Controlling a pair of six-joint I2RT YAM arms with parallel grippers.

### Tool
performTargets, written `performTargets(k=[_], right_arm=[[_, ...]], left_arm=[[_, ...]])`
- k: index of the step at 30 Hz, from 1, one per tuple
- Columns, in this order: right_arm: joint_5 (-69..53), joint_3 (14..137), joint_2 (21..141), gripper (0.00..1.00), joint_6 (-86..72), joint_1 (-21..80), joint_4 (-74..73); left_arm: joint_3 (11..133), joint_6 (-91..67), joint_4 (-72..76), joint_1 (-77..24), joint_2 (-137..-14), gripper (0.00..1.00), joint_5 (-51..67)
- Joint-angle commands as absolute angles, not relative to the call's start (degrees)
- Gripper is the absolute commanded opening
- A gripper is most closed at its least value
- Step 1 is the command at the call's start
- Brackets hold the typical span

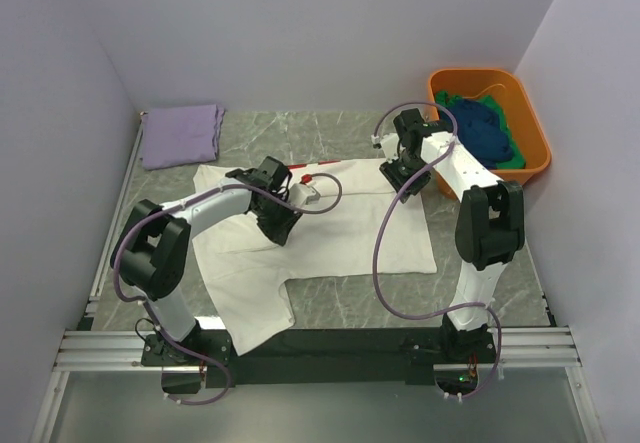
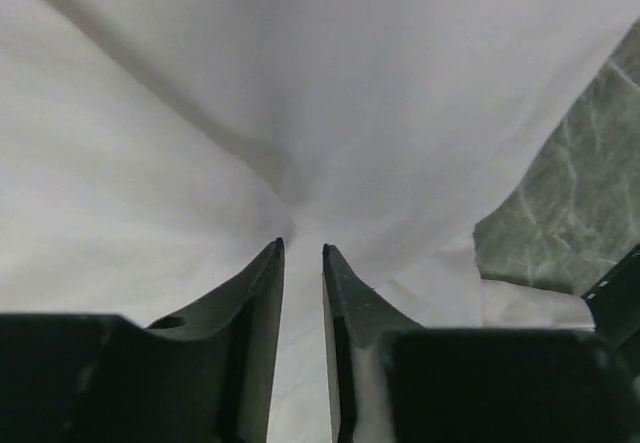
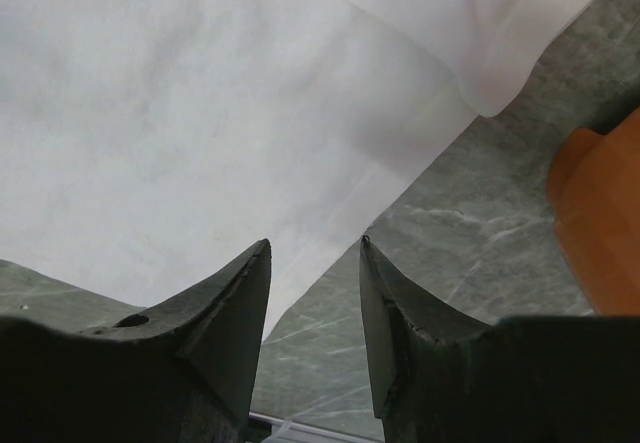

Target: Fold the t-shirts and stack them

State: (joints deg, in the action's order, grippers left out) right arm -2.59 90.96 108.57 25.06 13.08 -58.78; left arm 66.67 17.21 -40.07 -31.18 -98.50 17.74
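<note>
A large white t-shirt (image 1: 340,228) lies spread flat across the table, with a sliver of its red panel (image 1: 300,171) showing by the left arm. My left gripper (image 1: 283,231) points down onto the shirt's middle. In the left wrist view its jaws (image 2: 301,248) stand a narrow gap apart over white cloth (image 2: 300,83) whose creases run in toward the tips. My right gripper (image 1: 398,183) sits at the shirt's far right edge. It (image 3: 315,243) is open, straddling the hem (image 3: 330,223), and nothing is pinched. A folded lavender t-shirt (image 1: 180,135) lies at the back left.
An orange tub (image 1: 478,73) at the back right holds dark blue (image 1: 485,128) and green (image 1: 512,155) shirts; its corner (image 3: 600,223) shows close to the right gripper. Grey marble table (image 3: 480,223) borders the white shirt. Walls close in the left, back and right.
</note>
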Motion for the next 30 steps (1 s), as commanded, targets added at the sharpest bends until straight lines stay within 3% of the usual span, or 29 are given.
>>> performTargets(k=[1,4,10,14,18,30], right_arm=[[-2.72,92.72,107.93,0.48,24.61,12.66,-59.59],[-3.69,92.64,107.93,0.48,25.40,12.66,-60.38],[-4.74,90.62,108.37,0.41,26.89,13.71,-59.94],[-6.59,90.70,110.39,0.32,27.07,14.85,-60.20],[-6.33,88.78,112.93,0.31,27.25,16.17,-58.54],[-0.36,94.47,126.03,0.28,24.61,16.88,-55.72]], left_arm=[[66.97,17.40,-41.66,-31.55,-96.16,0.29,22.41],[66.97,17.31,-41.83,-29.80,-92.82,0.37,24.77],[67.59,18.19,-41.92,-15.84,-88.24,0.38,24.88],[70.66,19.68,-44.29,-6.96,-95.07,0.34,23.99],[71.80,19.43,-43.42,-1.42,-100.87,0.33,21.89],[90.07,17.84,-42.36,-0.09,-124.26,0.32,16.53]])
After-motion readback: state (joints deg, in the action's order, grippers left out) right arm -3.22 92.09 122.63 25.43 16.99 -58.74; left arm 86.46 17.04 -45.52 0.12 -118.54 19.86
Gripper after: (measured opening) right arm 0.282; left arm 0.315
